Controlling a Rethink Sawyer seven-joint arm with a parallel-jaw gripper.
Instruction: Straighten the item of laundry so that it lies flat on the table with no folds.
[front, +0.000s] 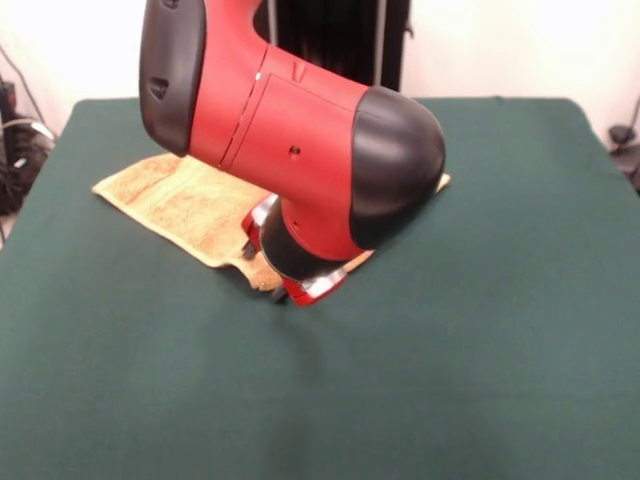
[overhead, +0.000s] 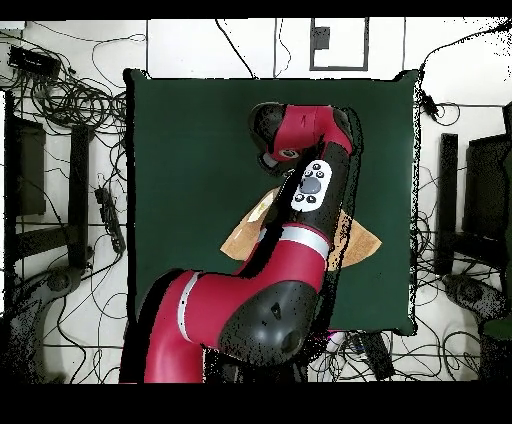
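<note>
Front view, towel: orange-tan cloth (front: 165, 195) lies on the far-left part of the green bench (front: 450, 340), mostly flat where it shows; its middle is hidden behind the arm (front: 290, 120).
Front view, tool: the tool (front: 283, 290) sits low at the towel's near edge, where a bit of cloth looks bunched against it; whether it is spread, pressed together or pinching the cloth cannot be told, since the wrist hides it.
Front view, reason: likely placed at that edge to draw the fabric out flat.
Overhead view, towel: the arm (overhead: 300, 210) crosses it, so only tan corners (overhead: 358, 240) show on either side, toward the robot's end of the bench (overhead: 180, 150).
Overhead view, tool: hidden under the wrist.
Progress: judged unfinished.
</note>
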